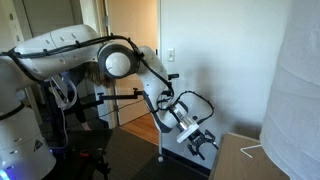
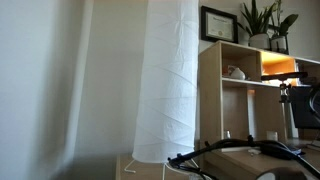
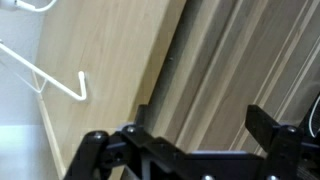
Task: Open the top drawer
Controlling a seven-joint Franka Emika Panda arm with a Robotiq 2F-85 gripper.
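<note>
Pale wood-grain panel [image 3: 110,50], bent white wire lamp leg [image 3: 60,89], black wide-jawed gripper [image 3: 198,125].

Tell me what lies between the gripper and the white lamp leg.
Only the bare wood panel lies between the gripper and the white lamp leg; the wrist view shows it.

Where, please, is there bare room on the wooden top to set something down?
The wooden top is bare between the white wire lamp leg and the edge facing the open pincer. Toward the tall white lamp it gets crowded.
</note>
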